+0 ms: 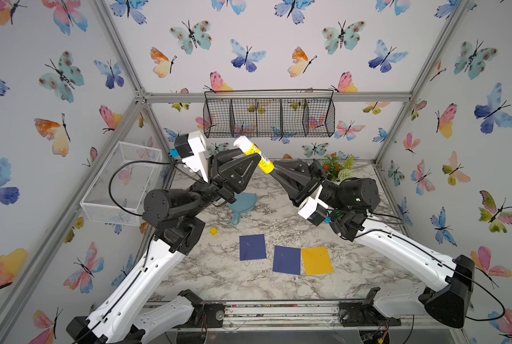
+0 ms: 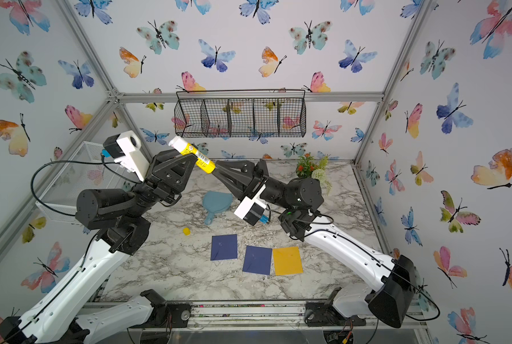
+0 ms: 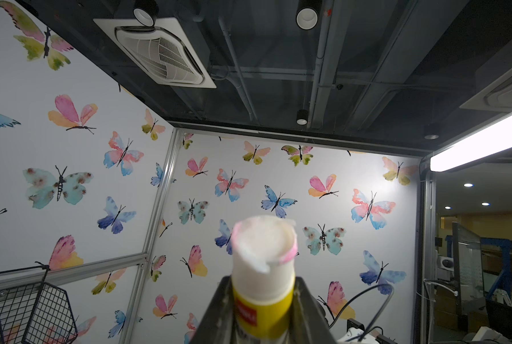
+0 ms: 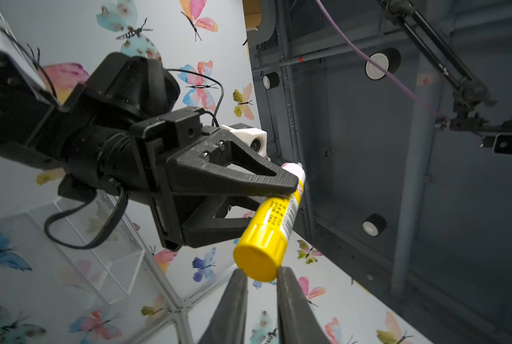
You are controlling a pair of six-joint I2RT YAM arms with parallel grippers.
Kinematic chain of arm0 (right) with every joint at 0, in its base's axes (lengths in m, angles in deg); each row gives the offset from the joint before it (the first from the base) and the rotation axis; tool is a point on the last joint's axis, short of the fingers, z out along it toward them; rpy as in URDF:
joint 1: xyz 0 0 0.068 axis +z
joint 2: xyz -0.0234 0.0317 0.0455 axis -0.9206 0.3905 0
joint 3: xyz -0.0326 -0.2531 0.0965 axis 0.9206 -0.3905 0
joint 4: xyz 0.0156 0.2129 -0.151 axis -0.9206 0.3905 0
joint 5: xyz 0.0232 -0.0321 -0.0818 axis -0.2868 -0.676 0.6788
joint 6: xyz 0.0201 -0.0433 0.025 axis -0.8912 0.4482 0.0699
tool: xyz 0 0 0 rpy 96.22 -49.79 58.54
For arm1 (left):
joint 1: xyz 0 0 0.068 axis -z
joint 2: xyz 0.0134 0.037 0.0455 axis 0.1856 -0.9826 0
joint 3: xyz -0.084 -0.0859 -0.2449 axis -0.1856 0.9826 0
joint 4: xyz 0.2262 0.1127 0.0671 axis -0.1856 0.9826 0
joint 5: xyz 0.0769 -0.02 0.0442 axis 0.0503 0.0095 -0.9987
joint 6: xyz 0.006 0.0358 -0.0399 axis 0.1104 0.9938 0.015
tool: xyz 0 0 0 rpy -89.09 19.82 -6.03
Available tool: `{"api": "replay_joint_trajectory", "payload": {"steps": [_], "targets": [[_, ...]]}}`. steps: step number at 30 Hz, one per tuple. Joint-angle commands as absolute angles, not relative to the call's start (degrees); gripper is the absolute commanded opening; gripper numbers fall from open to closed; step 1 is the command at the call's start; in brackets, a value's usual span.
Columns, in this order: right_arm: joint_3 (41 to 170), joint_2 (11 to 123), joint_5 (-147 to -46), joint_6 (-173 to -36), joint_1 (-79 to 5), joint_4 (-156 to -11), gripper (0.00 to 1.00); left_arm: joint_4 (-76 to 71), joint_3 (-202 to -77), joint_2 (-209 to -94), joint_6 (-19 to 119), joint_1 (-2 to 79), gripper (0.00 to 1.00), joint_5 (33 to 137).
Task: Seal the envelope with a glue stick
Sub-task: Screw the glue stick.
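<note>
The yellow glue stick (image 1: 263,162) (image 2: 202,160) hangs tilted in the air above the back of the table, uncapped, with its white glue end (image 3: 263,256) pointing up and back. My left gripper (image 1: 253,156) (image 3: 263,297) is shut on its upper body. My right gripper (image 1: 274,169) (image 4: 260,272) is shut on the yellow bottom end (image 4: 257,256). Two navy envelopes (image 1: 252,247) (image 1: 286,259) and a yellow envelope (image 1: 317,260) lie flat near the table's front, well below both grippers.
A small yellow cap (image 1: 214,231) lies on the marble table left of the envelopes. A blue dustpan lies mid-table. A white mesh basket (image 1: 120,184) stands at the left, a plant (image 1: 338,168) at the back right, and a black wire basket (image 1: 269,116) hangs on the back wall.
</note>
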State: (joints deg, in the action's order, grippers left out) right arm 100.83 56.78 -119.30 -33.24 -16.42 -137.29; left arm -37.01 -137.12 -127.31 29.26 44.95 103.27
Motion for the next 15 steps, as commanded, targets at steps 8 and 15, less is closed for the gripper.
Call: {"api": "replay_joint_trajectory", "payload": {"steps": [8,15], "targets": [[100.5,53.0,-115.5,-55.6,-15.8,-134.6,0.33,-38.8,-137.6,-127.0,29.2,45.1,0.0,101.3],[98.9,51.7,-104.9,-104.8,-15.9,-137.4,0.41,-40.7,-136.7,-126.9,29.9,45.2,0.0,101.8]]}}
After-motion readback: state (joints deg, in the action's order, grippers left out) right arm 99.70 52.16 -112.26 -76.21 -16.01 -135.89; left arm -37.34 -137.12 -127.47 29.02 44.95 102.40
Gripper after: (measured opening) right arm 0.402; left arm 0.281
